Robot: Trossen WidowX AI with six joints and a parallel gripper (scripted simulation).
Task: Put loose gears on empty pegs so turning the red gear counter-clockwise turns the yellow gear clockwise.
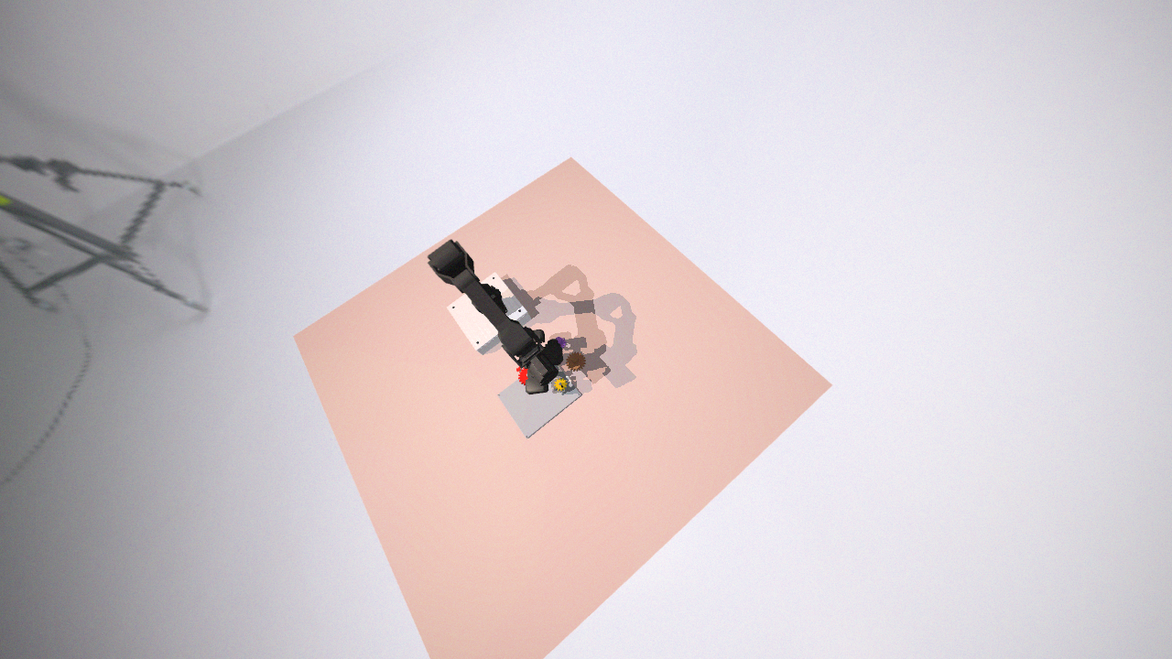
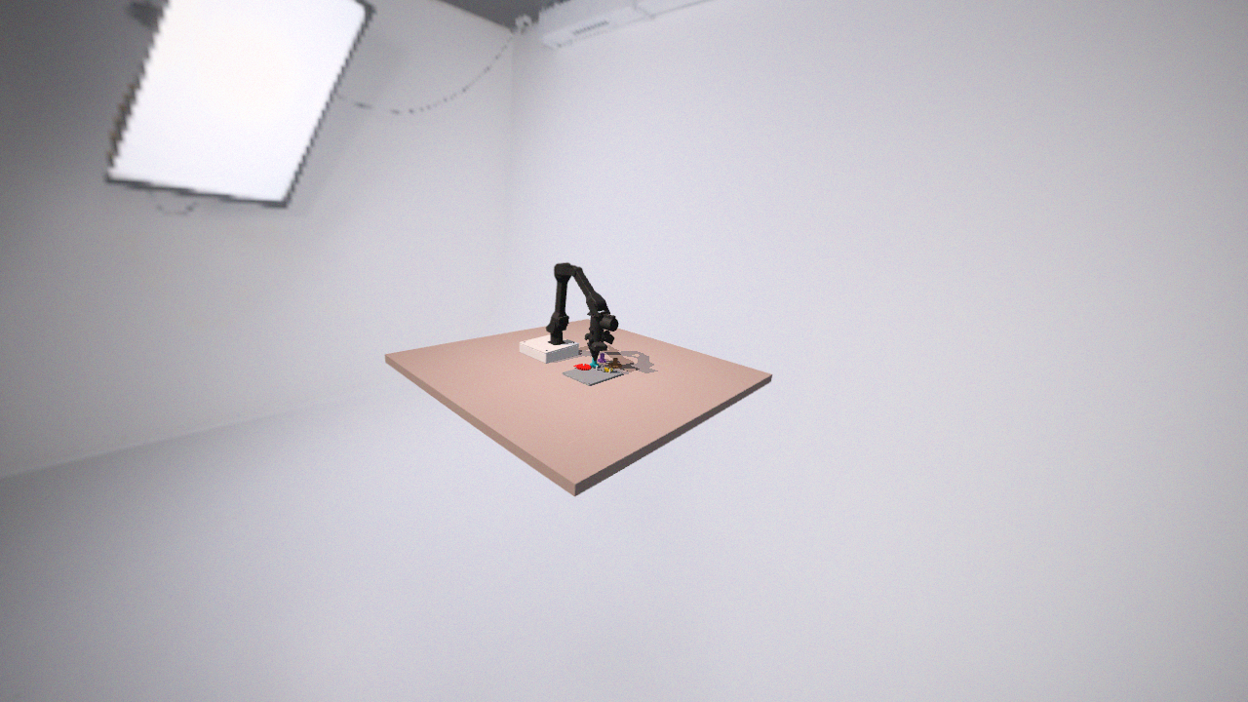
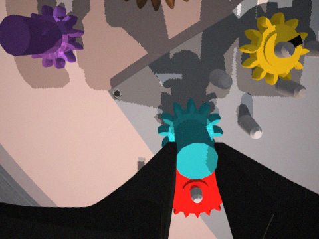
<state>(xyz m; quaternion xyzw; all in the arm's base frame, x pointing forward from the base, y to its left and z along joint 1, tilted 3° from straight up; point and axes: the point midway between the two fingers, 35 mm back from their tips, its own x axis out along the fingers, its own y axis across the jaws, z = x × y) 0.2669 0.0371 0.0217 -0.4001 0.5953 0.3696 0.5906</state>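
My gripper [image 3: 194,150] [image 2: 595,359] is shut on the knob of a cyan gear [image 3: 197,160] [image 2: 594,365]. The cyan gear is over the grey board [image 3: 139,116] [image 1: 528,415] [image 2: 590,379], beside the red gear [image 3: 196,206] [image 1: 523,376] [image 2: 582,367], which sits on its peg and is partly hidden behind the cyan knob and fingers. How far the cyan gear is above the board is hard to tell. The yellow gear [image 3: 269,63] [image 1: 562,384] with a black stripe sits on its peg. Empty pegs [image 3: 222,79] [image 3: 254,131] [image 3: 297,91] stand between and near the gears.
A purple gear [image 3: 60,36] [image 1: 560,342] with a tall knob stands on the table [image 1: 656,459] [image 2: 524,418] off the board's edge. A brown gear [image 3: 153,3] [image 1: 576,361] stands nearby. The white arm base [image 1: 471,319] [image 2: 545,351] is behind the board.
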